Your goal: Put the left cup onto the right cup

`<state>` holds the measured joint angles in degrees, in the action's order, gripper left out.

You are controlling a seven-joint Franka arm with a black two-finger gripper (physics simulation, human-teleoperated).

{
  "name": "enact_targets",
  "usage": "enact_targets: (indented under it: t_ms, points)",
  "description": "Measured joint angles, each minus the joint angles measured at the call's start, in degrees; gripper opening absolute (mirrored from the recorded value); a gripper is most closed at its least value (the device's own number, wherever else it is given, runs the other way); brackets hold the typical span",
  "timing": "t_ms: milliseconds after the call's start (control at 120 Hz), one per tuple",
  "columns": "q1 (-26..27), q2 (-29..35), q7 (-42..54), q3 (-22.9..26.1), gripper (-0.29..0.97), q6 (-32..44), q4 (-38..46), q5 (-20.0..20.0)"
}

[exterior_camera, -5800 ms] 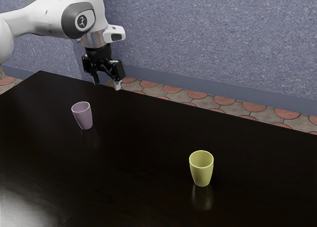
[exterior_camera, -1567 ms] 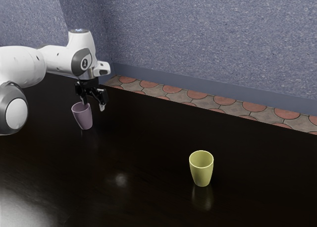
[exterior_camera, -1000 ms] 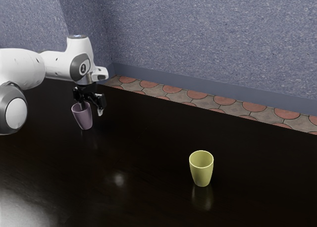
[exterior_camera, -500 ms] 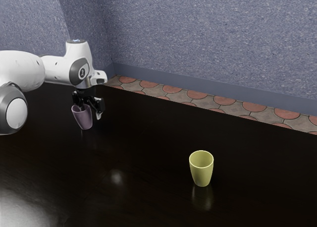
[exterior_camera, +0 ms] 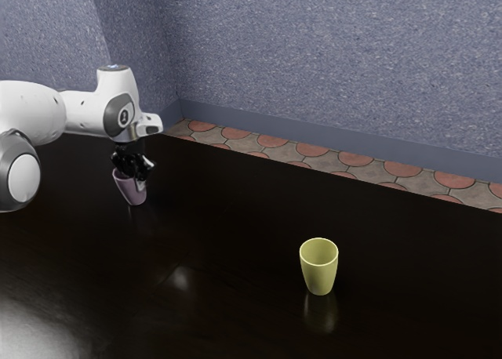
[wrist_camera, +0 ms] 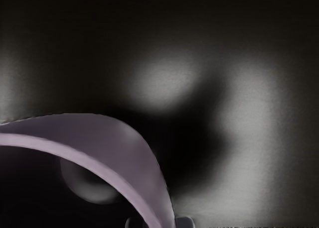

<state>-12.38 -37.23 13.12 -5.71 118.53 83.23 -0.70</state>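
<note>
The black pincer is nearly closed, pinching the rim wall of the small lilac cup, which stands upright on the dark table directly beneath it.

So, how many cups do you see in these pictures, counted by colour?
purple cup: 1
yellow-green cup: 1
Total: 2

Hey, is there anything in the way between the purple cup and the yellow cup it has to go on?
Nothing visible. Only dark table lies between the purple cup and the yellow cup, and the gripper is right at the purple cup's rim with nothing between them.
</note>
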Motion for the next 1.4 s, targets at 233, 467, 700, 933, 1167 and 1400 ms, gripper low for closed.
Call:
enact_targets:
  t_ms: [233,467,700,933,1167,1400]
  points:
    - [0.0,0.0,-0.2,0.0,-0.09,0.1,0.0,0.2]
    - [0.1,0.0,-0.4,0.0,-0.10,0.1,0.0,0.2]
    - [0.1,0.1,-0.8,0.0,-0.10,0.2,0.0,0.2]
    - [0.4,0.6,-1.1,-0.1,-0.10,0.2,0.0,0.1]
    - [1.7,3.0,-1.3,-1.2,-0.10,0.2,-0.1,-0.1]
    - [3.1,6.3,-1.4,-1.2,-0.10,-0.2,-0.1,-0.3]
